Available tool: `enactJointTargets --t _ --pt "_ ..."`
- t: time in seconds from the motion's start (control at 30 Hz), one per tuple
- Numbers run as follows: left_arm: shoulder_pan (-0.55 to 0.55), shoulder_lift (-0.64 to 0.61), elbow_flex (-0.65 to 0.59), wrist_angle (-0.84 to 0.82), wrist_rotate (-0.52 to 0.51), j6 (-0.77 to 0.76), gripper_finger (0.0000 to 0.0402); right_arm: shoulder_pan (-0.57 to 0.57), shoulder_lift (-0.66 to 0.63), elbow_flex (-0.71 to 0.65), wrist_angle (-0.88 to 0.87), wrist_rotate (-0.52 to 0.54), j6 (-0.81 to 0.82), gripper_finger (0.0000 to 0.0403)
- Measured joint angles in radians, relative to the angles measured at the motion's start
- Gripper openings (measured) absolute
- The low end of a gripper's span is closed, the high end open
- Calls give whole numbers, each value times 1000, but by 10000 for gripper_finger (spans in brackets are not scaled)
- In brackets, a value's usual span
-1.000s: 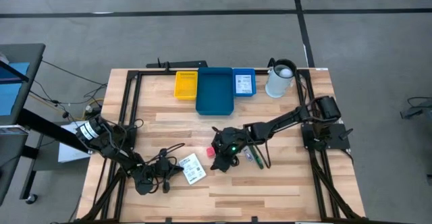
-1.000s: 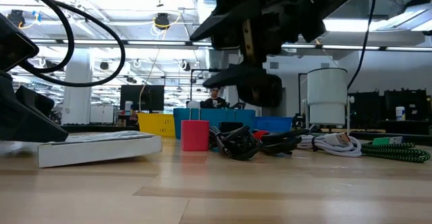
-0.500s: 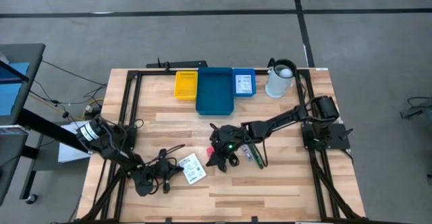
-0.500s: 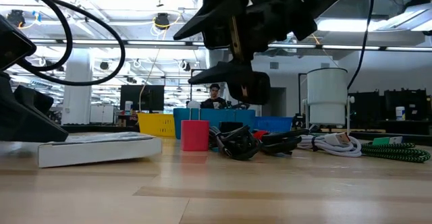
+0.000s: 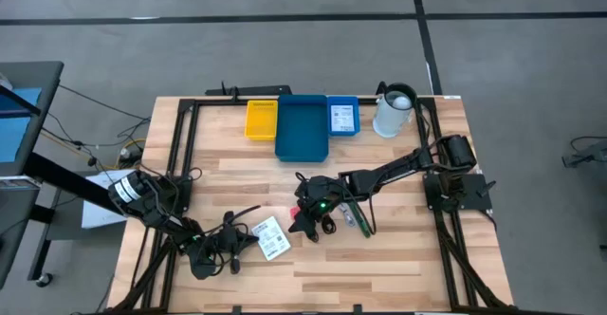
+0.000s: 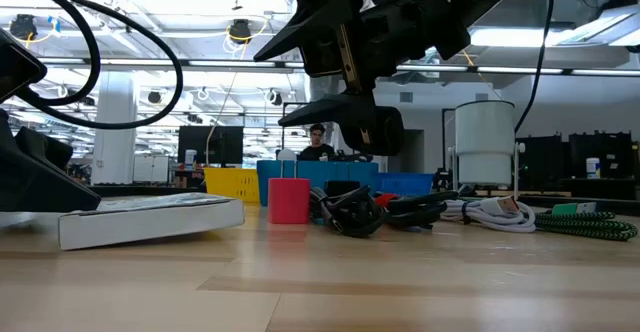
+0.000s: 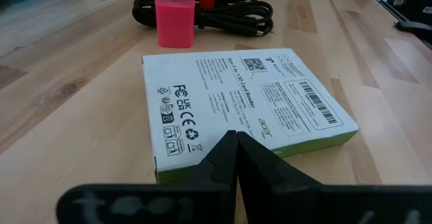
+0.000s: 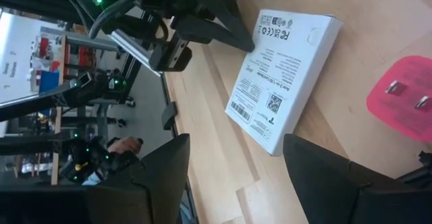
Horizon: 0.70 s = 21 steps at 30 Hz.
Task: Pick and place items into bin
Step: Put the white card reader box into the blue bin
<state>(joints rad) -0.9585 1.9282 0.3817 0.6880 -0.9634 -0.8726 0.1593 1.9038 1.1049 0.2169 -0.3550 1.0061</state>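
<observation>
Two items in focus: pink plug cube [image 7: 175, 27], prongs up, and flat white printed packet [image 7: 243, 106], near each other.
Right gripper [image 5: 305, 222]: fingers spread, hovering above the cube.
Left gripper [image 7: 233, 150]: fingers pressed together, just beside the packet.
Surface: pale wooden table [image 5: 398, 249]; blue bin [image 5: 302, 128] at far edge.
Room: grey floor.

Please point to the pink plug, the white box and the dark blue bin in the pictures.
pink plug [image 7: 175, 30]: left wrist view, on its front face.
white box [image 7: 250, 106]: left wrist view, on its printed top.
dark blue bin [image 5: 302, 127]: high view, on its bare floor.
</observation>
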Motion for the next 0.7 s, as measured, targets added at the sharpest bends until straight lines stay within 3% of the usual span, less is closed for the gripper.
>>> enactJointTargets --t 0.7 --pt "-26 2 32 -68 38 -31 0 -12 114 74 42 -130 18 233"
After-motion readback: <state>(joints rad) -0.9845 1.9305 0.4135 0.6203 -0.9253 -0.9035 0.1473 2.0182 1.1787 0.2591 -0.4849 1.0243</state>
